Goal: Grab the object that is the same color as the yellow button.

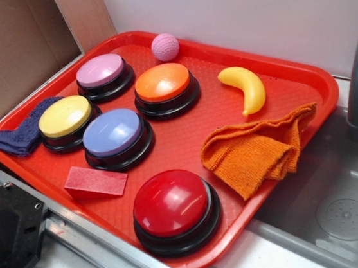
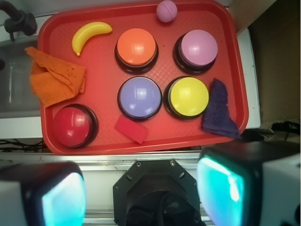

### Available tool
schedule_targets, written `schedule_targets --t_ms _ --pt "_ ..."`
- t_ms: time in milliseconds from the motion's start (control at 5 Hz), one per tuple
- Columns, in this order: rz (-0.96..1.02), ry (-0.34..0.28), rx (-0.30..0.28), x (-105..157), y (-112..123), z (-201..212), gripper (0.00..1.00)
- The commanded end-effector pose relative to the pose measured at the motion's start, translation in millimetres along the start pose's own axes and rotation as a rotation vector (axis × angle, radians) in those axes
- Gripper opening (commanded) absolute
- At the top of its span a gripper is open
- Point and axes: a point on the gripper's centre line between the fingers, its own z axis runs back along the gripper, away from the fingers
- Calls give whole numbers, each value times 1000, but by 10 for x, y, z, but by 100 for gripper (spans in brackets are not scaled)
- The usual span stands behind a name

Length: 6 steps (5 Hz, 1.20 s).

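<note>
- exterior view: the banana [image 1: 245,87] lies on the red tray [image 1: 302,78] near its far right side, beyond the orange cloth [image 1: 258,151] and to the right of the orange button [image 1: 163,83], touching neither. its thick rounded end points toward the orange button and its tip toward the cloth. the yellow button [image 1: 65,116] sits at the tray's left side, so the matching object is well apart from it, across the tray. no gripper shows in this view.
- wrist view: the gripper [image 2: 141,188] hangs well above and off the near edge of the tray, its two pads spread wide with nothing between them. from here the banana [image 2: 89,35] lies in the far left corner, its long axis running slantwise from lower left up to upper right, its arch bulging toward that corner. the yellow button [image 2: 188,95] is much nearer the jaws, on the right.
- judgement: the coming move likely needs a reach forward and left, with the wrist turned so the pads close across the banana's narrow width.
</note>
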Motion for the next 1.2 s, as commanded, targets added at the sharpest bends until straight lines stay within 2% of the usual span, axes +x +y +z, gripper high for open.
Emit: schedule_targets --t_ms 0,200,800,1000 --pt "154 -75 -46 572 -234 -335 100" --pt "239 -97 -94 903 -376 -570 100" --pt "477 -252 -95 1603 -858 -1411 100" --pt "492 -235 -77 1753 -964 -1680 100"
